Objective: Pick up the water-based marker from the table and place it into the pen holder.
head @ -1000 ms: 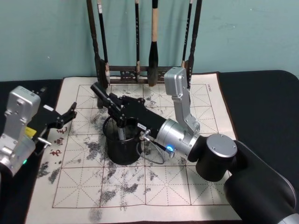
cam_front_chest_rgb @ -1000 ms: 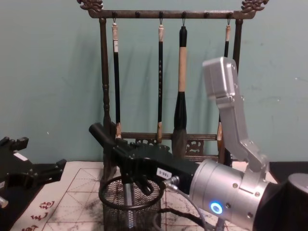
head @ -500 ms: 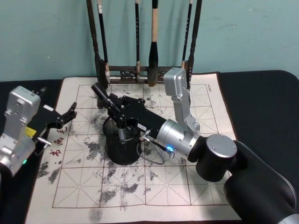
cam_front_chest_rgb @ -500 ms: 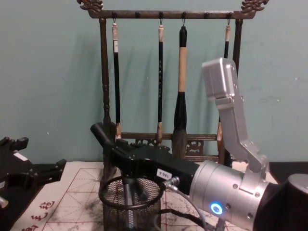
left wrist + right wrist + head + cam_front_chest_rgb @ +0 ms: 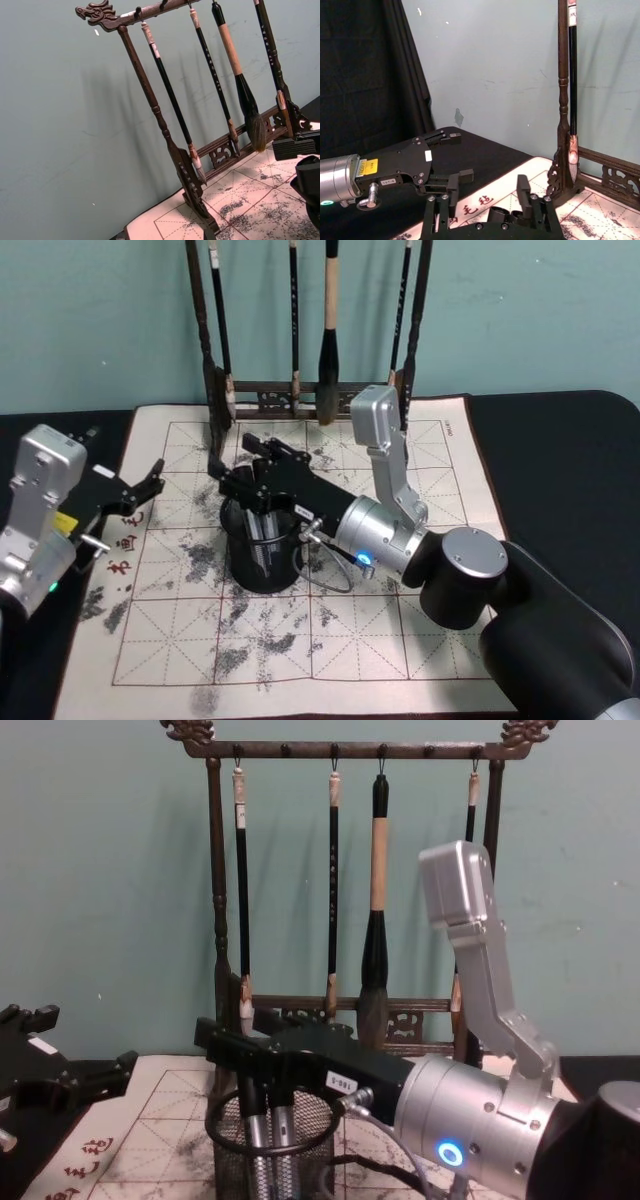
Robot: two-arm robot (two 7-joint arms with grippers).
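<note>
The pen holder (image 5: 250, 575), a black wire-mesh cup, stands on the calligraphy mat of the table (image 5: 400, 640). My right gripper (image 5: 250, 468) hovers just over its rim, open, with nothing held between its black fingers (image 5: 215, 1042). Under the gripper, grey shafts (image 5: 256, 1152) stand upright inside the pen holder (image 5: 225, 1150). I cannot tell which of them is the water-based marker. In the right wrist view the right gripper (image 5: 485, 200) has its fingers well apart, with a dark rounded end low between them. My left gripper (image 5: 150, 488) rests open at the mat's left edge.
A tall dark wooden brush rack (image 5: 300, 395) with several hanging brushes stands at the mat's far edge, close behind the holder. It also fills the back of the chest view as the rack (image 5: 340, 750). A thin cable hangs in a loop from my right arm by the cup's right side.
The black marker that stuck up and to the left out of my right gripper has gone down into the holder. The gripper's fingers have opened. The left arm has not moved.
</note>
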